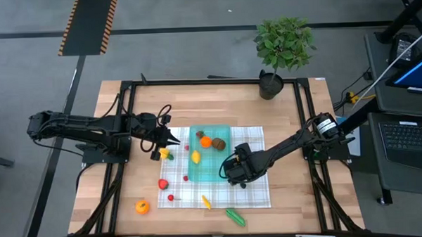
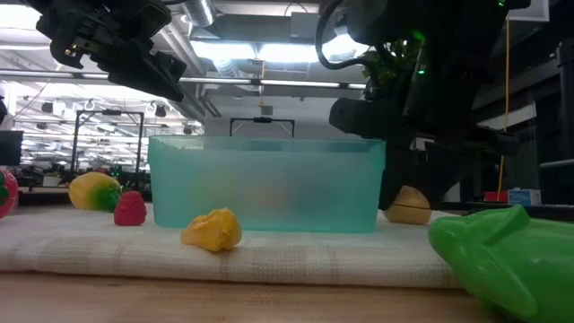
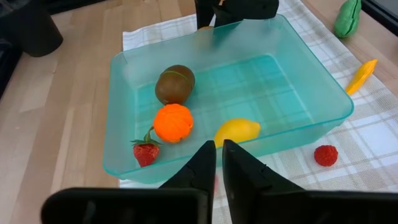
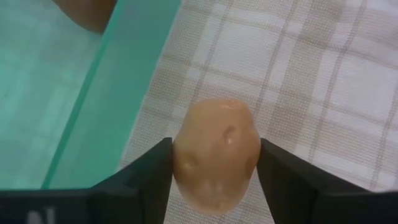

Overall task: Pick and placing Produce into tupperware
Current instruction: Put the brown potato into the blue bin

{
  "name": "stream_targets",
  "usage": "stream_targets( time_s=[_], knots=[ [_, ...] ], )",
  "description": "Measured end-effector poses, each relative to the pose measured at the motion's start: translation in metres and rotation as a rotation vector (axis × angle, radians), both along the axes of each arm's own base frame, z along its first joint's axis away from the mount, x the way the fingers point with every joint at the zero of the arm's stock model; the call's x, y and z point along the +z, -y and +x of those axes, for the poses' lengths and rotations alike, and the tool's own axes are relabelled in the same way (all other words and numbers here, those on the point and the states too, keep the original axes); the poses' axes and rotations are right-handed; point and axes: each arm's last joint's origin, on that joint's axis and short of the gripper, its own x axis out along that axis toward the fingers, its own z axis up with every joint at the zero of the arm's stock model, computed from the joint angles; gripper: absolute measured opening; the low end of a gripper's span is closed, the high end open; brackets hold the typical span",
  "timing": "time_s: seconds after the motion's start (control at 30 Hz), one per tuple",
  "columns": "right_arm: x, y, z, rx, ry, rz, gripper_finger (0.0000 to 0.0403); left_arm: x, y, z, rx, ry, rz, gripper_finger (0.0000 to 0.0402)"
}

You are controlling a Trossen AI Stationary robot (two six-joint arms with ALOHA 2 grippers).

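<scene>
Tupperware (image 1: 223, 167), the shallow translucent teal plastic container, sits on the white-and-beige checked cloth (image 1: 254, 191); we use it as our landmark. Inside it lie a brown kiwi-like piece (image 3: 175, 83), an orange ball (image 3: 173, 122), a yellow lemon (image 3: 237, 131) and a small strawberry (image 3: 145, 152). Just outside its right wall, our right gripper (image 4: 214, 163) has its fingers against both sides of a tan, dimpled potato-shaped toy (image 4: 216, 157) resting on the cloth; we judge the grip nearly made. To do this well, we would finish closing squarely, lift straight up until clear of the rim, cross over the wall, then release low above a bare patch of floor. Our left gripper (image 3: 217, 162) hovers at the container's left edge, fingers pressed together and empty. We can read no brand, label or writing.
</scene>
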Motion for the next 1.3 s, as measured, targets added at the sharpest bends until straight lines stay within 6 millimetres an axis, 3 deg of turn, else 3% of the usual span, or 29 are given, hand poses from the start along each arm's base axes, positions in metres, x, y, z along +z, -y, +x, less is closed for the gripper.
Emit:
stream_targets(
  time_s=[0.4, 0.83, 1.3],
  knots=[
    [0.004, 0.001, -0.003, 0.001, -0.012, -0.005, 0.0203, 0.000, 0.000, 0.000, 0.000, 0.000, 0.000, 0.0006],
    [0.052, 0.001, -0.034, 0.044, 0.070, -0.159, 0.0201, 0.000, 0.000, 0.000, 0.000, 0.002, 0.000, 0.0035],
    [0.041, 0.007, -0.078, 0.113, 0.340, -0.349, 0.0201, 0.000, 0.000, 0.000, 0.000, 0.002, -0.001, 0.0040]
  ],
)
